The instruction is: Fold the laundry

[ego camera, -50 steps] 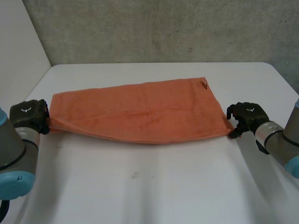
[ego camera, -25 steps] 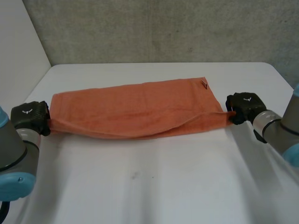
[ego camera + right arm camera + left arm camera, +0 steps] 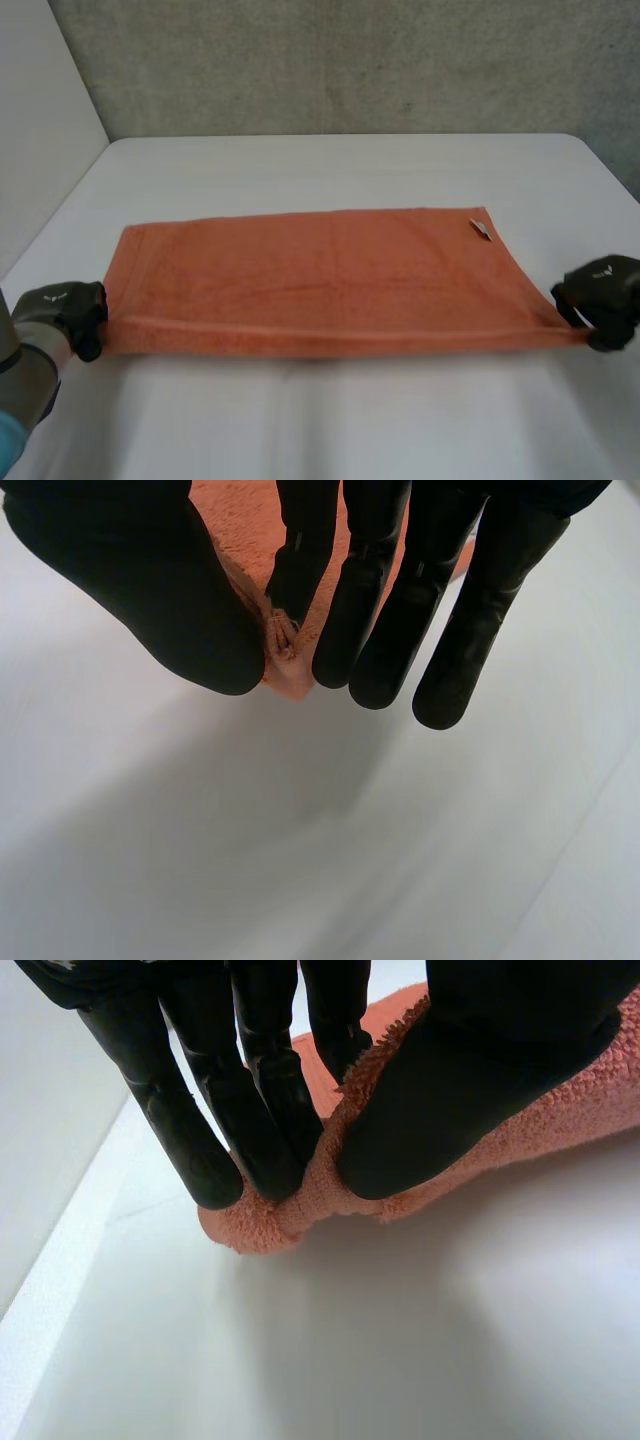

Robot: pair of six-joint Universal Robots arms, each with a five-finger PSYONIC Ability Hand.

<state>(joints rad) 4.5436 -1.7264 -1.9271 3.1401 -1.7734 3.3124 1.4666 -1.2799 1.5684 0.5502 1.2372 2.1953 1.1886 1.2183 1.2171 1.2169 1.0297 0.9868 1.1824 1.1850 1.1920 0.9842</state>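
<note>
Right now I have the orange towel (image 3: pixel 330 280) spread across the middle of the frame on the white desk (image 3: pixel 330 165), its long side running left to right. Bare desk lies above it up to the far edge at the grey wall (image 3: pixel 330 60), and more lies below it along the bottom of the frame. The towel's near edge is drawn straight between both hands. A small tag (image 3: pixel 481 228) sits at its far right corner. My left hand (image 3: pixel 65 315), at lower left, is clamped on the near left corner. Its wrist view shows terry bunched between the thumb and fingers (image 3: pixel 265 1130). My right hand (image 3: pixel 600 295), at lower right, pinches the near right corner against its thumb (image 3: pixel 150 590).
</note>
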